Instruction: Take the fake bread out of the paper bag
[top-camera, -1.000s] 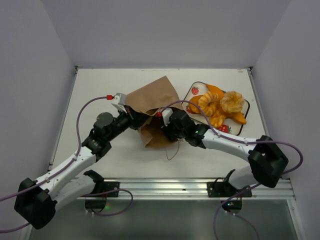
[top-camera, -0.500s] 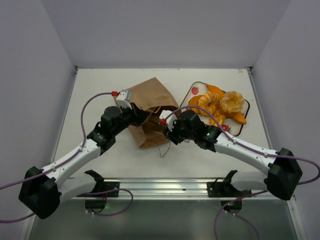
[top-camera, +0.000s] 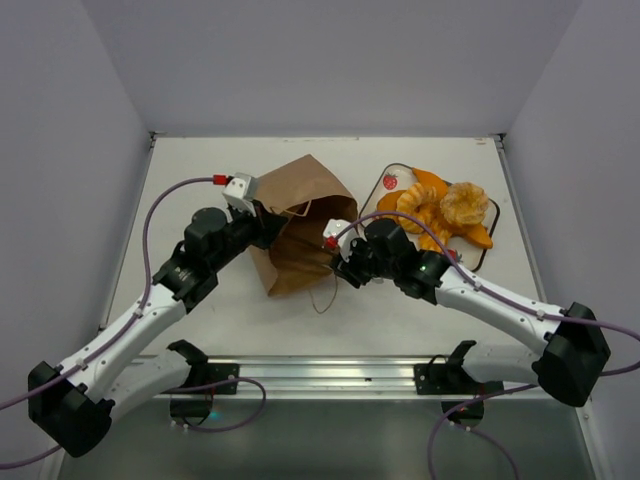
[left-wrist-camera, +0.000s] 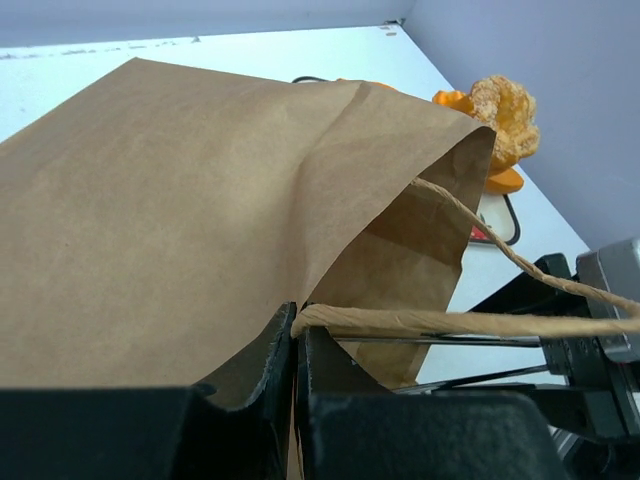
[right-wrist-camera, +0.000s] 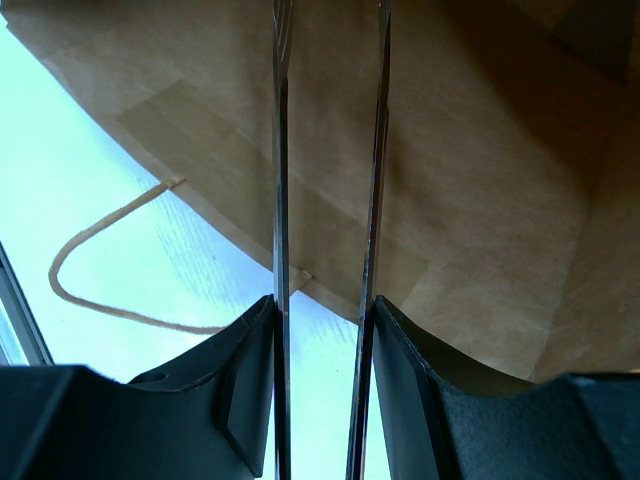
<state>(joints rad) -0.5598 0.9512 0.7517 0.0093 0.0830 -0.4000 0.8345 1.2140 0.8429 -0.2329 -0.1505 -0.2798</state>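
Observation:
The brown paper bag (top-camera: 300, 195) lies tilted in the middle of the table, its mouth toward the arms. My left gripper (top-camera: 268, 228) is shut on the bag's rim where a twisted handle (left-wrist-camera: 450, 322) starts, and holds that edge up. The jaws (left-wrist-camera: 296, 335) pinch the paper with no gap. At the bag's mouth my right gripper (top-camera: 335, 265) is open, its thin fingers (right-wrist-camera: 280, 150) parallel with nothing between them. Beyond them is the bag's paper (right-wrist-camera: 480, 150); no bread shows inside. Several fake bread pieces (top-camera: 440, 210) are heaped on a tray (top-camera: 487, 250) to the right.
The bag's other handle (top-camera: 325, 295) trails as a loop on the table near the front. The tray sits near the right wall. Walls close the table at left, back and right. A metal rail runs along the near edge.
My left gripper has pulled the bag's rim up and left, and the bag has swung to a steeper tilt. The right gripper has backed slightly toward the right and its fingers have narrowed a little.

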